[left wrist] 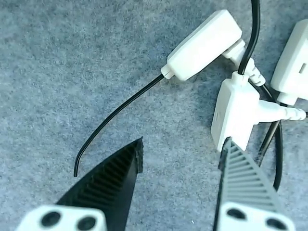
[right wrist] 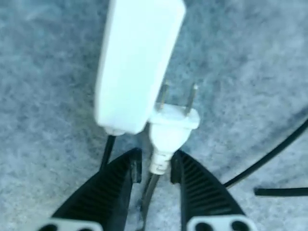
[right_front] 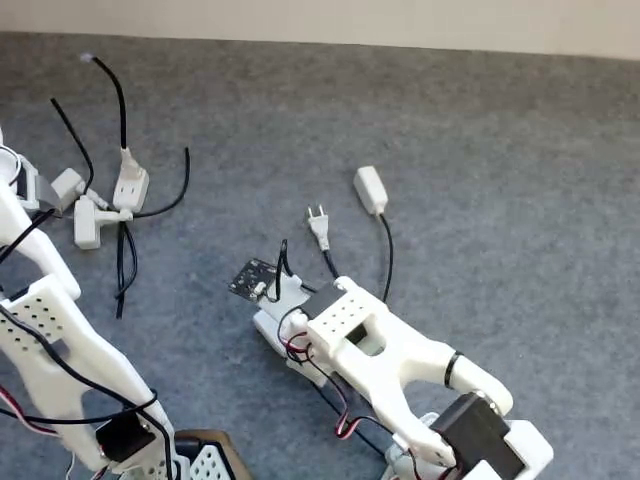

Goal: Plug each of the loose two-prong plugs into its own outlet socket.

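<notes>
A loose white two-prong plug [right wrist: 171,122] has its cord end between the fingers of my right gripper [right wrist: 155,161], which is closing on it. Its prongs point past a white outlet socket [right wrist: 139,62] lying close beside it. From above, the plug [right_front: 318,225] is hidden under the right gripper [right_front: 328,280]. My left gripper [left wrist: 183,144] is open low over the carpet, one fingertip near a white socket [left wrist: 236,115] with a plug [left wrist: 279,113] in it. A second socket [left wrist: 204,45] lies beyond.
At the far left, a cluster of white sockets [right_front: 88,222] and black cords [right_front: 125,265] lies tangled by the left arm [right_front: 40,300]. A third socket [left wrist: 293,62] sits at the cluster's edge. Grey carpet [right_front: 500,150] covers the whole surface.
</notes>
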Tool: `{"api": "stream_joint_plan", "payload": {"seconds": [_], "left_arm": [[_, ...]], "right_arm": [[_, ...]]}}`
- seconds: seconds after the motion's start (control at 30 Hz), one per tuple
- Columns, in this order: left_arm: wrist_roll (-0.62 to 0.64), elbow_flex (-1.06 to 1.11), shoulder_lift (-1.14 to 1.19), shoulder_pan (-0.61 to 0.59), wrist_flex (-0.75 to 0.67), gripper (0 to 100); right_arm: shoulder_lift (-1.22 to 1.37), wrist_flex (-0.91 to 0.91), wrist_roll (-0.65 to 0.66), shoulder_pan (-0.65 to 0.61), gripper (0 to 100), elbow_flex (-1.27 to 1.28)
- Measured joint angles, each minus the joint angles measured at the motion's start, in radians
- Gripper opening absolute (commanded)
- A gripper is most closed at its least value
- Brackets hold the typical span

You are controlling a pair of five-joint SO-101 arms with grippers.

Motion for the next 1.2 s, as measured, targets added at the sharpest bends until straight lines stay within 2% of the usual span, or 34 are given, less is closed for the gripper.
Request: {"api": "stream_joint_plan", "payload": {"seconds": [0.23, 0.4, 0.6, 0.67, 0.87, 1.0, 1.2], "left_arm": [[0.000, 0.000, 0.000, 0.000, 0.000, 27], [0.000, 0.000, 0.000, 0.002, 0.000, 27], [0.000, 0.000, 0.000, 0.035, 0.000, 26], [0.000, 0.000, 0.000, 0.043, 0.000, 26], [0.000, 0.000, 0.000, 0.049, 0.000, 26], [0.000, 0.000, 0.000, 0.049, 0.000, 27], [0.000, 0.002, 0.000, 0.049, 0.003, 27]], "right_arm": [[0.009, -0.002, 0.005, 0.107, 0.6, -0.009], [0.012, 0.192, 0.031, 0.164, 0.6, -0.187], [-0.155, 0.394, 0.031, 0.166, 0.6, -0.456], [-0.226, 0.440, 0.028, 0.121, 0.6, -0.468], [-0.321, 0.405, -0.005, -0.106, 0.6, -0.342], [-0.281, 0.318, -0.005, -0.100, 0.6, -0.247], [-0.107, 0.184, -0.006, -0.005, 0.6, -0.206]]}}
